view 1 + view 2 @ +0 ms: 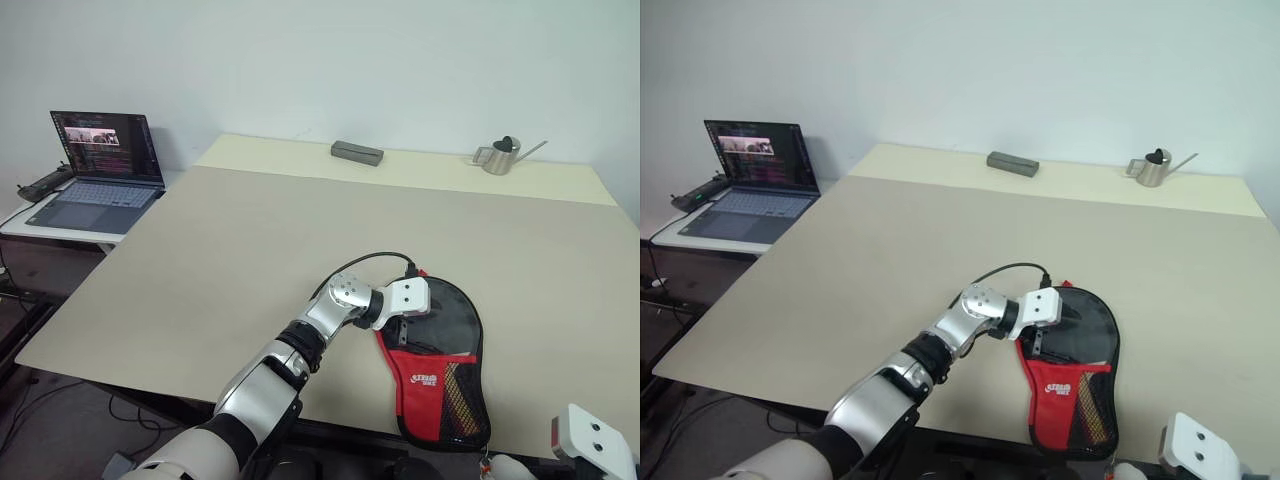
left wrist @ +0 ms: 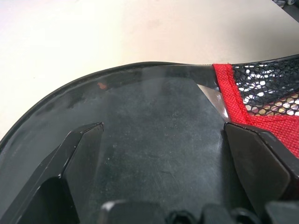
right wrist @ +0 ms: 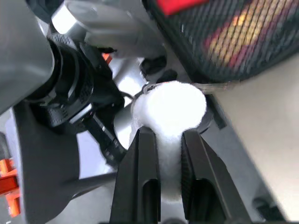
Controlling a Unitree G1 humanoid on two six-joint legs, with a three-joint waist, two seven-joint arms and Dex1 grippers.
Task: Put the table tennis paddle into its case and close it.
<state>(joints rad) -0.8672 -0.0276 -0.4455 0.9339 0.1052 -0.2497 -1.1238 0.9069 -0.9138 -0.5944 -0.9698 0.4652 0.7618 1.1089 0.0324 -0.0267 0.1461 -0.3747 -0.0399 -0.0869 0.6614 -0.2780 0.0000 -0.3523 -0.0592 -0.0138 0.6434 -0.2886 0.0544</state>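
a: white fluffy pom-pom pull sits pinched between the two black fingers of the right end effector, just off the near edge of the surface. why grip that and not the fabric?

b: my guess is it's the handle for the zip. it hangs off the tail of the soft paddle-shaped case, black at the round part and red with a mesh pocket lower down, so pulling it would run the zip shut.

a: and the left end effector?

b: its fingers are spread wide and laid flat over the black round part, one finger to each side on the clear cover. it holds nothing; it looks like it's pressing the case down so it won't slide while the other arm tugs.

a: where's the table tennis paddle with the black rubber face?

b: inside the case, i'd say. a dark round face shows through the clear window, and stripes of red and tan, likely the handle, show behind the mesh. whether the zip is already partly closed, i can't tell.

a: anything in the way?

b: no. the grey rectangular block and small metal watering can sit well apart at the far edge of the beige surface.
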